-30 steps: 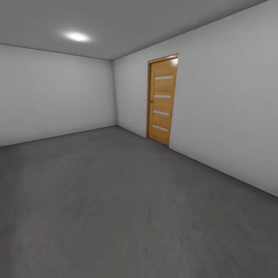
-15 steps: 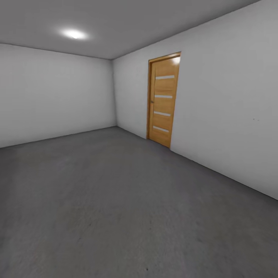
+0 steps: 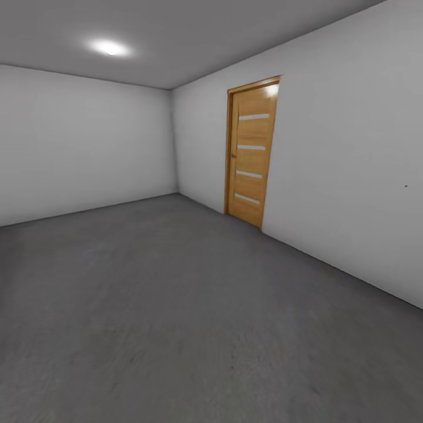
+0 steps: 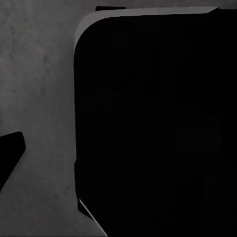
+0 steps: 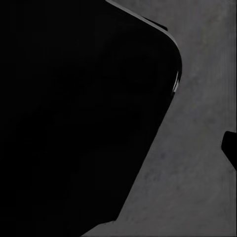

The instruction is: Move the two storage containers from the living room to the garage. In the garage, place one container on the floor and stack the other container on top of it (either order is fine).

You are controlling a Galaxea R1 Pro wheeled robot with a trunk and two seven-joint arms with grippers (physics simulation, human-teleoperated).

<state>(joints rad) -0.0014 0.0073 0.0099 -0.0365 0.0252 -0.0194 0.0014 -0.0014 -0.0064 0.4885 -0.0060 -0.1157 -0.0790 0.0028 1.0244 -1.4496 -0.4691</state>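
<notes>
- Garage interior, head view: plain white-grey walls (image 3: 82,141), a grey ceiling with one glowing lamp (image 3: 108,48), and the dark grey speckled floor (image 3: 176,305) spreading across the lower half.
- Far left to centre: the left wall meets the right wall at a corner behind the open floor; nothing stands on the floor in this view.
- Right of centre: a wooden door (image 3: 252,151) with four pale horizontal strips, shut in its frame, set into the right wall.
- Storage containers: neither appears in these pictures, so their position cannot be stated.
- Left wrist view: a large black rounded body (image 4: 153,123), apparently part of the robot itself, hangs over the same grey concrete; whether the left gripper is open or closed cannot be told.
- Right wrist view: a similar black rounded form (image 5: 79,113) above the grey floor; the right gripper's state likewise cannot be told.
- Step in hand, judged: driving through the garage, probably toward the door to reach the living room.
- Doing it well: steer at the door squarely, keep off the right wall, keep both arms tucked in.
</notes>
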